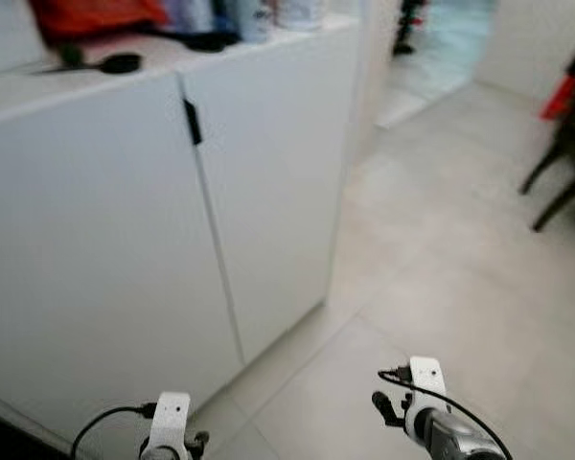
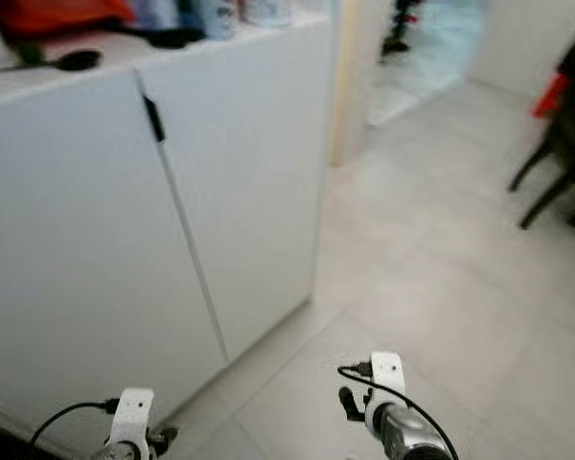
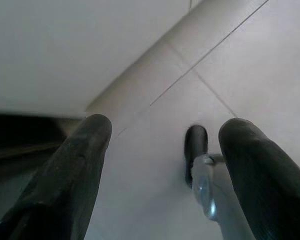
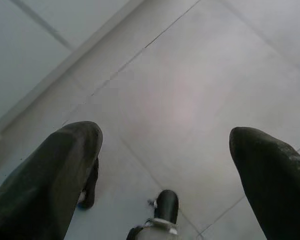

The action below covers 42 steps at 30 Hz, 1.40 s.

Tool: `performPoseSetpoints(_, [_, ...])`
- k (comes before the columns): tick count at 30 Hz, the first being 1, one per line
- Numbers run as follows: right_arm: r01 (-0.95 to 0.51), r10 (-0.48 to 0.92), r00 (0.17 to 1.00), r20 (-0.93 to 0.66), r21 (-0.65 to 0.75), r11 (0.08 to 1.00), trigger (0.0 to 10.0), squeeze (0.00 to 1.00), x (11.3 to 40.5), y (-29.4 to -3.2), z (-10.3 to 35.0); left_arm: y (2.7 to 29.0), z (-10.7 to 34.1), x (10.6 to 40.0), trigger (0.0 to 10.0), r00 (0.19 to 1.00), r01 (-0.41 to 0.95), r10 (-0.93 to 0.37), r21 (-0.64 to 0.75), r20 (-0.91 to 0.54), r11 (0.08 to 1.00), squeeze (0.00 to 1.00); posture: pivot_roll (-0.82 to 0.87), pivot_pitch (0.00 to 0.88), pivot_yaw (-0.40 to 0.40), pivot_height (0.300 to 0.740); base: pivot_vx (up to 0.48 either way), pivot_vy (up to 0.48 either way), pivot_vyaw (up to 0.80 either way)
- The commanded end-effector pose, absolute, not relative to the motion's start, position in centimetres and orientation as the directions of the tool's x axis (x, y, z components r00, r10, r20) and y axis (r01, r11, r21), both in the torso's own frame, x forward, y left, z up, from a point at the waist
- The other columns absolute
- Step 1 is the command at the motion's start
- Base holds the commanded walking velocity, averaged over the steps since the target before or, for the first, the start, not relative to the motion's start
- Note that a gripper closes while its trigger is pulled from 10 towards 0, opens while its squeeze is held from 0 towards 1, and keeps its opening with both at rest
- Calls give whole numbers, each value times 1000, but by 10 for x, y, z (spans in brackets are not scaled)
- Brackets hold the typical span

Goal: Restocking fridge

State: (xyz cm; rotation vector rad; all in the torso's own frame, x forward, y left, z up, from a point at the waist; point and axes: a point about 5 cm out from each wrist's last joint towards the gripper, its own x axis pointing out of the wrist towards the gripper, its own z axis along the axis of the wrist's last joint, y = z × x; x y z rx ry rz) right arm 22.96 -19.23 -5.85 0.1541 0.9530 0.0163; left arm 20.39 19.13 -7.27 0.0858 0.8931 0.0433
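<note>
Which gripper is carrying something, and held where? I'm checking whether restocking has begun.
Neither. The left gripper and the right gripper both hang open over the tiled floor, with nothing between their fingers.

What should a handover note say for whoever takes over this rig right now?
Left end effector: open, empty, hanging low over the floor by the cabinet.
Right end effector: open, empty, hanging over bare tile.
Things: cabinet doors shut; blurred bottles and a red item sit on its top. A chair stands far right.
Done: nothing visibly restocked.
Left: find the fridge and the stock, then load it.
</note>
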Motion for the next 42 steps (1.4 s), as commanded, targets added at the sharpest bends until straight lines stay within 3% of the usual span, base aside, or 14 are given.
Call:
performPoseSetpoints(1, [49, 87, 579, -811, 141, 989, 10000, 0, 231, -191, -58, 194, -75, 199, 10000, 607, -11, 83, 95, -790, 995, 0, -40, 0, -23, 740, 0, 0, 800])
performPoseSetpoints(37, [37, 86, 574, -814, 131, 991, 10000, 0, 233, -192, -56, 197, -76, 198, 10000, 594, -60, 102, 82, -798, 995, 0, -22, 0, -40, 740, 0, 0, 800])
performPoseSetpoints(42, [63, 70, 572, -817, 129, 990, 10000, 0, 233, -194, -56, 197, -76, 199, 10000, 593, -67, 104, 80, -799, 995, 0, -18, 0, -44, 740, 0, 0, 0])
